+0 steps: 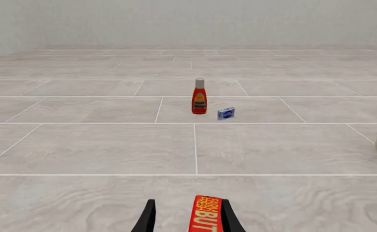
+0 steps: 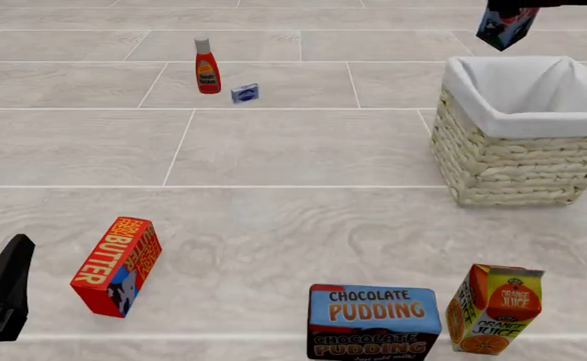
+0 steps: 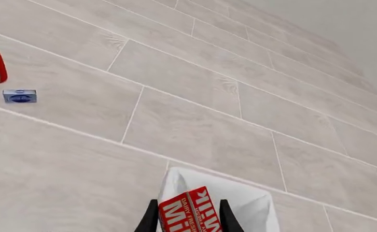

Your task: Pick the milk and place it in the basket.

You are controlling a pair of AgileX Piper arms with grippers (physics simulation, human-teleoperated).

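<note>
The milk (image 3: 189, 211) is red with white lettering. The basket (image 2: 518, 162) is pale woven wicker, lined white. The butter box (image 2: 118, 266) is red-orange.

"BUTTER" on red butter box (image 2: 118, 265) near left fingers (image 2: 2, 289), "CHOCOLATE PUDDING" on blue pudding box (image 2: 373, 321), "ORANGE JUICE" on juice carton (image 2: 494, 308), "MILK" on milk (image 3: 189, 212) between right fingers (image 3: 230, 218)

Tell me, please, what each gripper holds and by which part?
The right gripper holds the milk by its sides, above the basket. The left gripper holds nothing.
</note>
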